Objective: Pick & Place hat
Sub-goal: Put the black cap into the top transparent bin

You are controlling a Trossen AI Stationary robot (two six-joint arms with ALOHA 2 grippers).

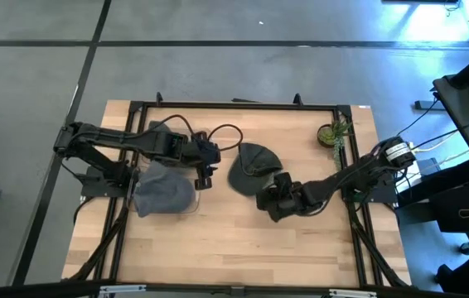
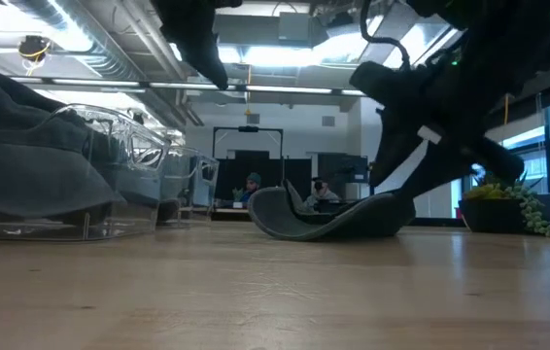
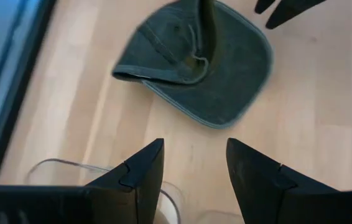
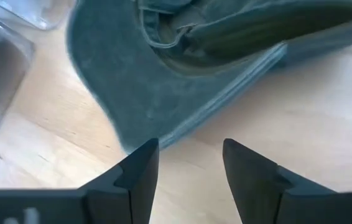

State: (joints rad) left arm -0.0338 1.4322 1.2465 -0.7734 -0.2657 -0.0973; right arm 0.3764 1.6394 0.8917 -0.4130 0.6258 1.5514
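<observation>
A dark green cap (image 1: 249, 164) lies on the wooden table near its middle, also seen in the low view (image 2: 328, 216), with its brim toward my right gripper. My right gripper (image 1: 268, 201) is open and low at the cap's near right side; its fingers (image 4: 188, 146) stand just short of the brim's edge (image 4: 132, 87) without touching. My left gripper (image 1: 204, 172) is open and raised left of the cap, looking down on the cap (image 3: 194, 62). A grey hat (image 1: 164, 192) rests in a clear container (image 2: 110, 185) under the left arm.
A small potted plant (image 1: 334, 132) stands near the table's far right corner. Black frame rails (image 1: 234, 105) run around the table. The clear container's rim (image 3: 58, 171) lies just below my left gripper. Bare wood lies along the near edge. People sit in the room behind.
</observation>
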